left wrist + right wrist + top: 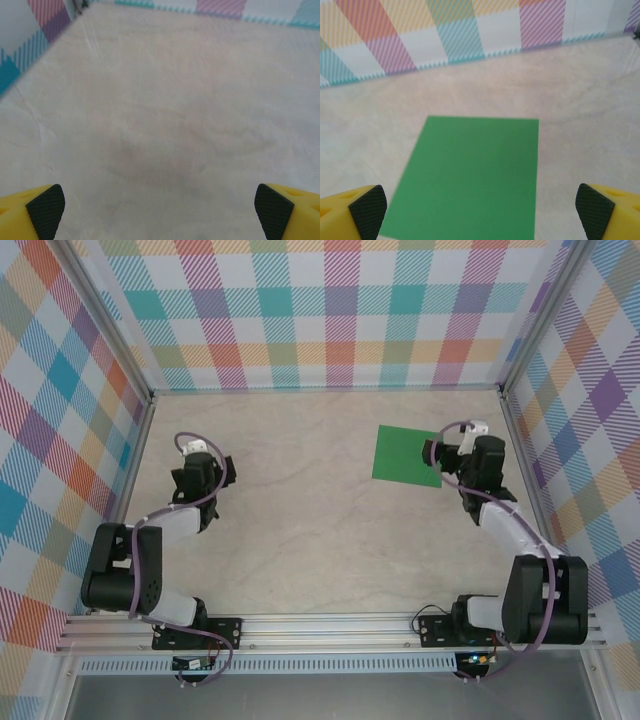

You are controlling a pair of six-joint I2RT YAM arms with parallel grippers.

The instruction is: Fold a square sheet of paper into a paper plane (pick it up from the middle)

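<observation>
The square sheet of paper [405, 454] is laid flat just ahead of the right end effector [434, 452]. Both it and the left end effector [160, 212] are spread apart.

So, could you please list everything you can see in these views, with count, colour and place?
square sheet of paper: one, bright green, lying flat on the far right part of the table.
table: one, pale beige, marbled, floor of the enclosure.
walls: three, multicolour plaid, on the left, far and right sides.
aluminium rail: one, silver, along the near edge, carrying both arm bases.
left arm: one, black and white, left side; left gripper open over bare table, yellow fingers with black pads.
right arm: one, black and white, right side; right gripper open at the sheet's right edge.
</observation>
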